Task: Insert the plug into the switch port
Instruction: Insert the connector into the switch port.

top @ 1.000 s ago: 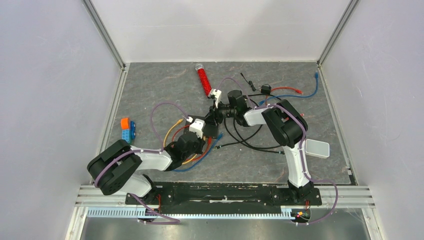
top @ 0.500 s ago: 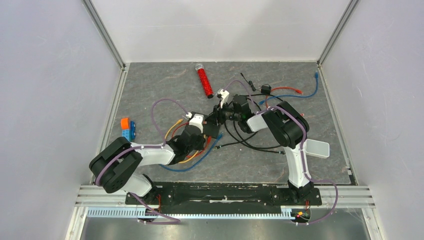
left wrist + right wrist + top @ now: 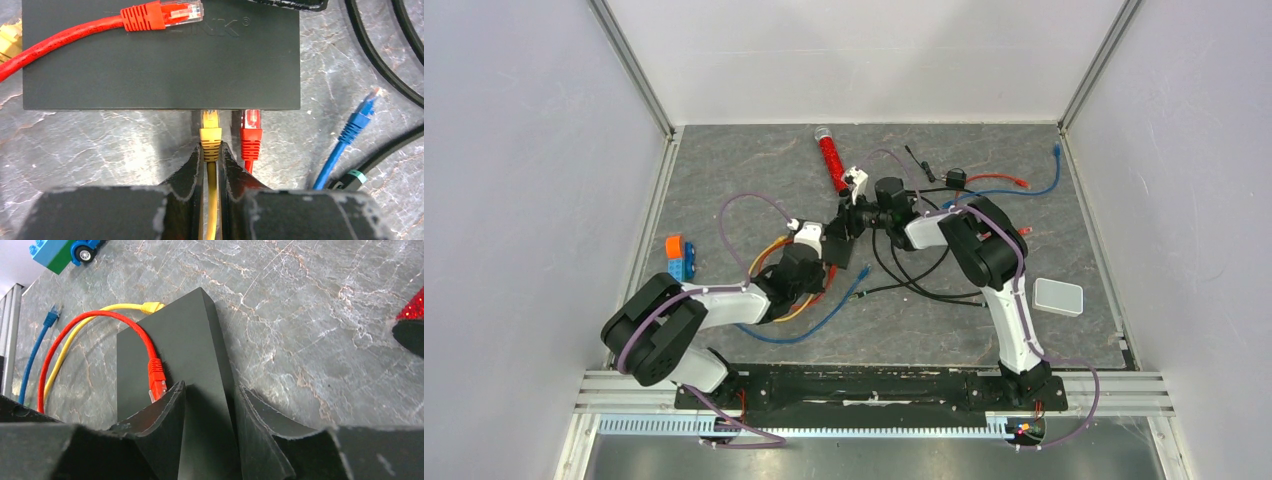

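Grey marbled desk [image 3: 75,150] at lower left. Black switch box [image 3: 160,60] across top of frame. Right claw [image 3: 210,390] clamped on box end (centre of its wrist view). Left claw [image 3: 211,150] narrow, pinching yellow plug [image 3: 210,132] at lower centre. Plug tip meets switch port [image 3: 210,111] on box's lower edge, red plug [image 3: 251,135] just right

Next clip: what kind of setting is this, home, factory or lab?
Probably a lab robot test cell, not a home: plain white panels wall in a grey mat, and unrelated props lie scattered on it: a black switch, loose patch cables, a toy car, a red glitter tube.
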Tool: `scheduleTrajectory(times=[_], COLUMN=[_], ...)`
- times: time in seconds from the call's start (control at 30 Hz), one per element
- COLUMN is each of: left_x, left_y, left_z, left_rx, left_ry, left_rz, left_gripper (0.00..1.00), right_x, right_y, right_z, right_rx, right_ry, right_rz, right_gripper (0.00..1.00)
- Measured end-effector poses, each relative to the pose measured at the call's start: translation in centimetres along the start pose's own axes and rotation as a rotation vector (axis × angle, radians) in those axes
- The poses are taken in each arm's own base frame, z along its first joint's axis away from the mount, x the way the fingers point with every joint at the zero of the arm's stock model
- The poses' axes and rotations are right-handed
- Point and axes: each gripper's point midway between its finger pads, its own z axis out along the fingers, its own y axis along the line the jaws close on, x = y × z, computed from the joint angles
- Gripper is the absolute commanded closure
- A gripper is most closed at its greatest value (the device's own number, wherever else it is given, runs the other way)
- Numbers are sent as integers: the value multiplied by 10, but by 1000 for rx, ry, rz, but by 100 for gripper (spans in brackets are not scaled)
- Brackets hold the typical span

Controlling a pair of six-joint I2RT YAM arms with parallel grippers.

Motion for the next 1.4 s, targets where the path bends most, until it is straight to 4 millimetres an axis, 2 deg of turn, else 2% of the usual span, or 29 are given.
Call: scheduleTrajectory(times=[0.2, 0.33, 0.4, 0.53, 0.63, 0.7, 0.73, 0.77, 0.9, 0.97, 1.07, 1.13, 1.2, 1.3, 1.4], left_x=[-3, -4, -5, -8, -9, -11, -13, -16, -42, -64, -97, -111, -119, -122, -121], left_y=[12, 16, 19, 26, 30, 30, 29, 27, 16, 9, 2, 1, 4, 13, 20], left_z=[0, 0, 0, 1, 2, 2, 2, 2, -7, -18, -39, -53, -65, -82, -97], left_rx=[-34, -45, -56, -80, -92, -94, -91, -85, -51, -24, 9, 14, 4, -36, -60], left_ry=[14, 13, 10, 3, -2, -1, -1, -3, -32, -72, -143, -175, -187, -154, -113], left_rz=[-22, -38, -41, -56, -68, -69, -70, -70, -87, -97, -108, -109, -108, -97, -59], left_gripper=[98, 91, 87, 67, 61, 48, 34, 29, 26, 25, 24, 23, 23, 22, 21], right_x=[-10, -17, -22, -32, -38, -44, -50, -57, -94, -112, -127, -126, -113, -76, -27], right_y=[-1, 1, -1, -5, -12, -14, -14, -13, 7, 21, 41, 48, 52, 51, 57], right_z=[11, 13, 10, 0, -8, -16, -21, -26, -59, -79, -110, -126, -139, -151, -158], right_rx=[-13, -24, -29, -45, -34, -14, -3, 13, 82, 115, 169, 209, 248, 317, 368], right_ry=[40, 68, 78, 93, 93, 95, 91, 84, 27, -14, -71, -93, -91, -53, 5], right_rz=[78, 170, 215, 306, 338, 352, 350, 341, 261, 211, 157, 142, 150, 186, 237], right_gripper=[50, 43, 43, 39, 36, 36, 35, 36, 36, 36, 36, 36, 36, 37, 37])
